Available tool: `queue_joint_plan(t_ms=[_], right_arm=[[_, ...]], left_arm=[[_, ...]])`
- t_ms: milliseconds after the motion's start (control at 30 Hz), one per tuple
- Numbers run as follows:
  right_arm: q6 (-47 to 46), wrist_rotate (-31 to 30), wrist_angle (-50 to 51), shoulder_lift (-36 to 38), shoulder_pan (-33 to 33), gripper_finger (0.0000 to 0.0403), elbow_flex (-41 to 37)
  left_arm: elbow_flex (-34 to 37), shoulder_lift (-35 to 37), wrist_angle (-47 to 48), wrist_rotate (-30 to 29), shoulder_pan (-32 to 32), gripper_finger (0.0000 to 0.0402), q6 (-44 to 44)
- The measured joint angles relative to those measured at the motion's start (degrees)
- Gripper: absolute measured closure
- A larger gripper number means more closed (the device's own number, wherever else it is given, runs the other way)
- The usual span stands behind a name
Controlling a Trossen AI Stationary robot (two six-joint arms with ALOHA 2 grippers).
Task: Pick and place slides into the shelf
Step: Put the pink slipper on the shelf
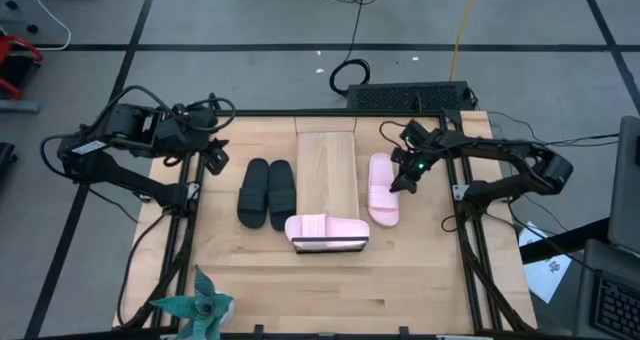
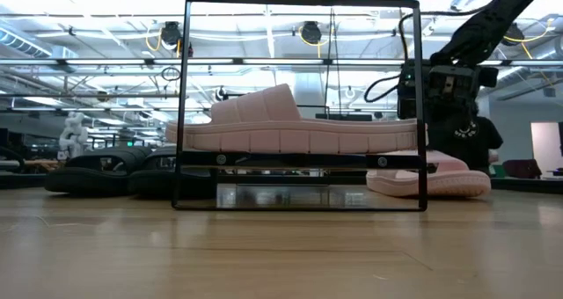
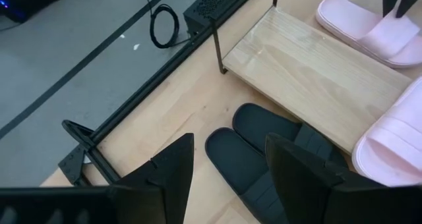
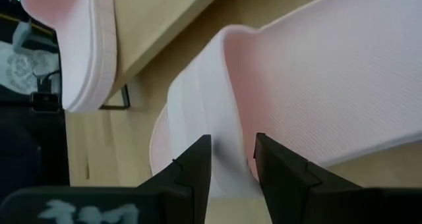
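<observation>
The right gripper [image 1: 405, 183] is about to pinch the strap of a pink slide [image 1: 382, 190] lying at three o'clock of the shelf [image 1: 327, 170]. A thin grip risks slipping on lifting. The left gripper [image 1: 216, 160] is waiting, spread.

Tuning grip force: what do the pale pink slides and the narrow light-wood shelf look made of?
Pale pink slides: likely soft moulded foam or rubber, matte, with fine ribbing on the strap. Narrow light-wood shelf: pale wood board with visible grain, smooth, in a thin dark frame, probably metal.
</observation>
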State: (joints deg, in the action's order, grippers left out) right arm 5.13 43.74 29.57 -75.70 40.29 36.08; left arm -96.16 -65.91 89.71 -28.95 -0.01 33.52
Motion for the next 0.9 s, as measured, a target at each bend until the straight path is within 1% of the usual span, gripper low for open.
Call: queue_joint_plan(t_ms=[133, 300, 400, 500, 633, 667, 767, 900], right_arm=[[1.5, 1.5, 2.6, -2.1, -0.4, 0.0293, 0.9], [1.6, 3.1, 2.3, -3.6, -2.3, 0.0293, 1.6], [1.6, 3.0, 2.2, -4.1, -3.5, 0.0297, 1.8], [1.4, 3.0, 2.1, -4.8, -4.1, 0.0321, 1.8], [1.5, 3.1, 1.7, -5.7, -4.2, 0.0386, 1.8], [1.4, 2.9, 1.6, -5.8, -4.1, 0.0392, 1.8], [-0.9, -0.8, 1.2, -5.4, -3.1, 0.0393, 1.8], [-2.5, -4.4, 1.2, -3.5, 0.1, 0.0398, 3.2]], left_arm=[[0.0, 0.0, 0.0, 0.0, 0.0, 0.0208, 0.0], [0.0, 0.0, 0.0, -0.1, 0.0, 0.0208, 0.0], [0.0, 0.0, 0.0, -0.1, 0.0, 0.0208, -0.2], [0.0, 0.0, 0.0, -0.5, 0.0, 0.0208, -0.1], [0.0, 0.0, 0.0, -1.2, 0.0, 0.0208, 0.0], [0.0, 0.0, 0.0, -1.2, 0.0, 0.0208, 0.0], [0.0, 0.0, 0.0, -1.2, 0.0, 0.0208, 0.0], [0.0, 0.0, 0.0, -1.2, 0.0, 0.0208, 0.0]])
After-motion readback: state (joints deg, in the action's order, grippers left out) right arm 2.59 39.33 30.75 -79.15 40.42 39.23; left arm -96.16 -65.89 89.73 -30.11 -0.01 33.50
